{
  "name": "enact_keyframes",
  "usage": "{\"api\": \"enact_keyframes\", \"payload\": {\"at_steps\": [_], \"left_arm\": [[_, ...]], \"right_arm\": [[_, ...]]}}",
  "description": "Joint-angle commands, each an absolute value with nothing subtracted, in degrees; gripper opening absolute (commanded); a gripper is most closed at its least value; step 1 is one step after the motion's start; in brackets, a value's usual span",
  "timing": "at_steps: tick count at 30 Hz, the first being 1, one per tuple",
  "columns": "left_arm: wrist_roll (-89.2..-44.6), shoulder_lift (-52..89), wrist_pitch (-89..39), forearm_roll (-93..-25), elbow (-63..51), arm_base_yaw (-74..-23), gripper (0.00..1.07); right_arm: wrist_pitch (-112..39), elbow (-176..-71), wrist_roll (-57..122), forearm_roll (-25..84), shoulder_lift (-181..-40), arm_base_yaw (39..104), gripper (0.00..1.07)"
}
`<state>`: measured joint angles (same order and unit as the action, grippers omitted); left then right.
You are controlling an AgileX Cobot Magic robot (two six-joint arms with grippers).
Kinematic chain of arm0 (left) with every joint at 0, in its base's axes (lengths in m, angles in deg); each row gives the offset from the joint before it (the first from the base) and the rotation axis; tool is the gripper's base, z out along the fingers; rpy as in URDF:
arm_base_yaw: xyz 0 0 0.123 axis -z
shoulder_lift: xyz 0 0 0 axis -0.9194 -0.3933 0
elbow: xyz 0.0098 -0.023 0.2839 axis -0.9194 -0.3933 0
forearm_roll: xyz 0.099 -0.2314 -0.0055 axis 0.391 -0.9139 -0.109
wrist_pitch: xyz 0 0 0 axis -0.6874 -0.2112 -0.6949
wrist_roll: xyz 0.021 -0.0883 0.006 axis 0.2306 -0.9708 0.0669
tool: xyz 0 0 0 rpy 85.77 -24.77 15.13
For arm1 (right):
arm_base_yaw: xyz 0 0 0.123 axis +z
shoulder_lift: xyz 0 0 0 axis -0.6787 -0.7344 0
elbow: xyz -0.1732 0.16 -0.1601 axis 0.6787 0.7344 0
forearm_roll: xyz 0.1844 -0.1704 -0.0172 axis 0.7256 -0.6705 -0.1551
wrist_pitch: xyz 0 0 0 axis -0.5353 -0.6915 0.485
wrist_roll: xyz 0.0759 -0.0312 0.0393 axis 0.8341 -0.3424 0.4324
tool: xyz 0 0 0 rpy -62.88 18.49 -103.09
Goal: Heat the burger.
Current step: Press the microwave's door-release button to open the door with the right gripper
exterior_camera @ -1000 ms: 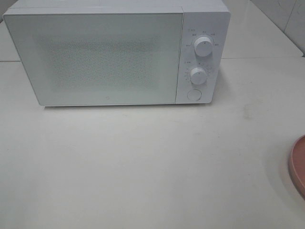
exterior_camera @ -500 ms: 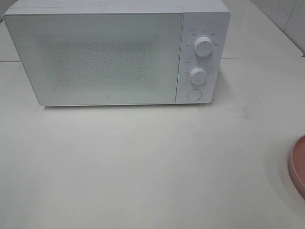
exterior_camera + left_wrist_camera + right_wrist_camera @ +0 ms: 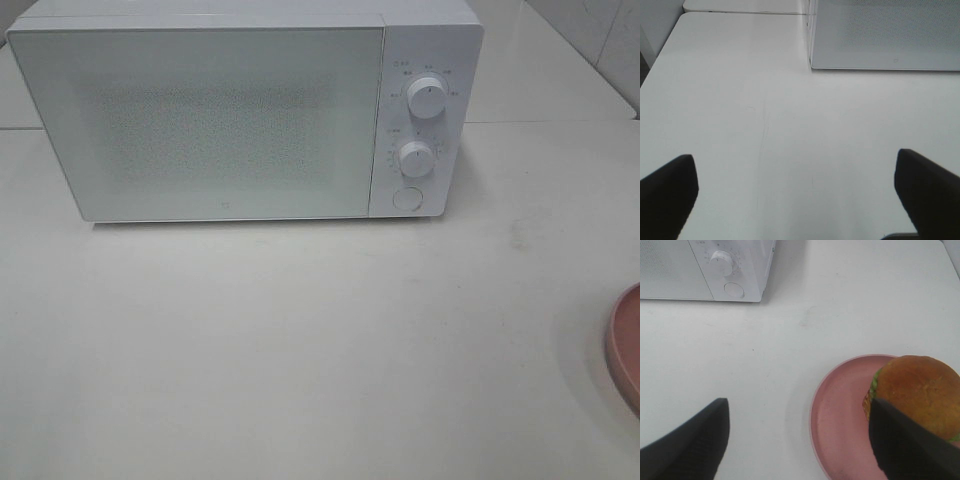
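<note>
The burger, with a golden-brown bun and green lettuce at its edge, sits on a round pink plate in the right wrist view. My right gripper is open above the table; one fingertip overlaps the burger's near side in that view. The plate's edge shows at the right border of the exterior view; the burger is out of that view. The white microwave stands at the back with its door shut. My left gripper is open and empty over bare table in front of the microwave's left corner.
The microwave has two knobs and a round button on its right panel. The white table stretches in front of it. A second table joins at the back left.
</note>
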<state>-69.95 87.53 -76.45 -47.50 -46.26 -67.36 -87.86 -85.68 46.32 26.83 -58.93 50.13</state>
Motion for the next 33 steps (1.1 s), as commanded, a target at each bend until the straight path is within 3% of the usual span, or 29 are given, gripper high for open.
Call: {"api": "enact_keyframes", "payload": {"at_steps": [1,22,33], "left_arm": [[-69.95,88.74,-75.48,-47.56,-46.43,-67.36,1.0],[-69.95,88.74,-75.48,-47.56,-46.43,-67.36,1.0],[-69.95,88.74,-75.48,-47.56,-46.43,-67.36,1.0]], "right_arm": [[-82.76,-86.31,45.46,26.6,-62.88,49.73,0.75],[-61.56,-86.31,45.46,26.77,-84.6,49.73,0.75],[-41.8,-83.56,45.52,26.6,-95.54,49.84,0.75]]}}
